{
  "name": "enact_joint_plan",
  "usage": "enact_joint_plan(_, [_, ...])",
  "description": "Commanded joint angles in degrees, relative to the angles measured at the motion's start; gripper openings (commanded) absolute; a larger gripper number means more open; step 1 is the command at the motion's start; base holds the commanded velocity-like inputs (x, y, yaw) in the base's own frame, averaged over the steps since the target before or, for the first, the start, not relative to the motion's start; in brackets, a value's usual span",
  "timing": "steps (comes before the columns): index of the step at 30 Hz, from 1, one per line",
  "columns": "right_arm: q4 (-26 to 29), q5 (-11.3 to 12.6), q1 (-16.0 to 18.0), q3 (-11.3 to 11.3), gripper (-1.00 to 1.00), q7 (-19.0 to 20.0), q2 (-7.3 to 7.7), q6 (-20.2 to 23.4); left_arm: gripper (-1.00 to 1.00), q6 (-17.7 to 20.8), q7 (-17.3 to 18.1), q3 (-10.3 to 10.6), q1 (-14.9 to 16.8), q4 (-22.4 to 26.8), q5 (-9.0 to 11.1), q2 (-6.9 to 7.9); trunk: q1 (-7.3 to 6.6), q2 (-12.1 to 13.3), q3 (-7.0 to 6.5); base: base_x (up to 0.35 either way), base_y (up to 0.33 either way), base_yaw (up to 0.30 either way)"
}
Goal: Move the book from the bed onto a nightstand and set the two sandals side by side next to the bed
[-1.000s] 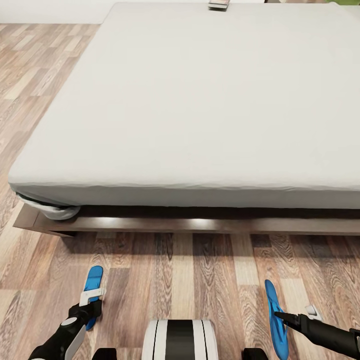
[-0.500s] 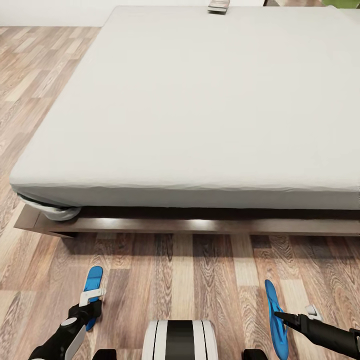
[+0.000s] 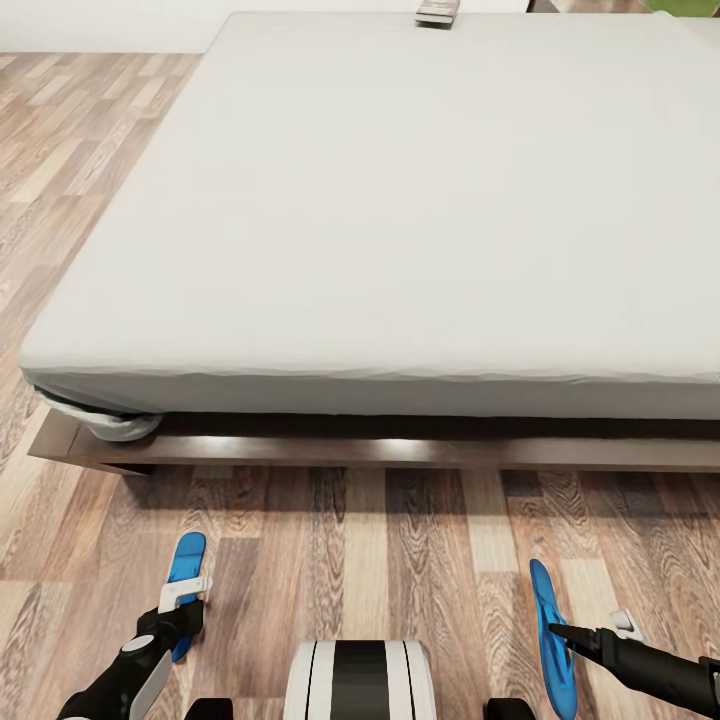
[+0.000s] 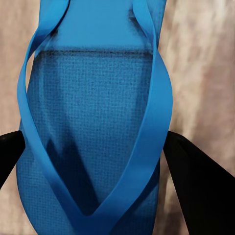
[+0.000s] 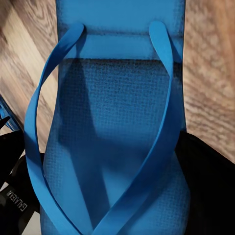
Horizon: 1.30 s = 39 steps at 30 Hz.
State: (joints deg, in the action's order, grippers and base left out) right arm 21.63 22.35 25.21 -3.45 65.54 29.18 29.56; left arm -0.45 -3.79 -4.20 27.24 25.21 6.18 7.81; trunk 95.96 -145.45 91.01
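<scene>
Each arm carries one sandal low over the wood-plank floor (image 3: 360,530), on the near side of the bed (image 3: 400,200). The left gripper (image 3: 178,618) has its fingers (image 4: 196,181) pressed against both edges of the left sandal (image 3: 186,563), which hangs at the near left. The right gripper (image 3: 580,636) clamps the right sandal (image 3: 552,640) the same way, at the near right; here it shows edge-on, tilted on its side. The two sandals are well apart, with the robot's trunk between them.

The book (image 3: 437,11) lies at the far edge of the mattress, untouched.

The flip-flops look light, thin and rubbery, so they will likely flex and swing in the grip; holding across the sole's width, as now, seems steadier than taking the thin straps (image 5: 161,147). The book, stiff and thin, probably wants a pinch at its overhanging edge.
</scene>
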Motion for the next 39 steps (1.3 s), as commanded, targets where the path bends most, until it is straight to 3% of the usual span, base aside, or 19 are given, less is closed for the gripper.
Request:
enact_joint_plan(1, [0.0,0.2,0.0,-0.1,-1.00,0.1,0.00,0.5,-1.00,-0.1,-0.1,0.1,0.0,0.0,0.6,0.01,-0.01,0.0,0.03,0.000,0.000,0.000])
enact_joint_plan(9, [0.0,0.2,0.0,-0.1,-1.00,0.1,0.00,0.5,-1.00,0.0,-0.1,0.1,0.0,0.0,0.6,0.01,-0.01,0.0,0.03,0.000,0.000,0.000])
enact_joint_plan(12, [0.0,0.2,0.0,-0.1,-1.00,0.1,0.00,0.5,-1.00,0.0,-0.2,0.0,0.0,0.0,0.6,0.01,-0.09,0.0,-0.64,0.000,0.000,0.000])
enact_joint_plan(39, [0.0,0.2,0.0,-0.1,-1.00,0.1,0.00,0.5,-1.00,0.0,-0.2,0.0,0.0,0.0,0.6,0.01,-0.01,0.0,0.03,0.000,0.000,0.000])
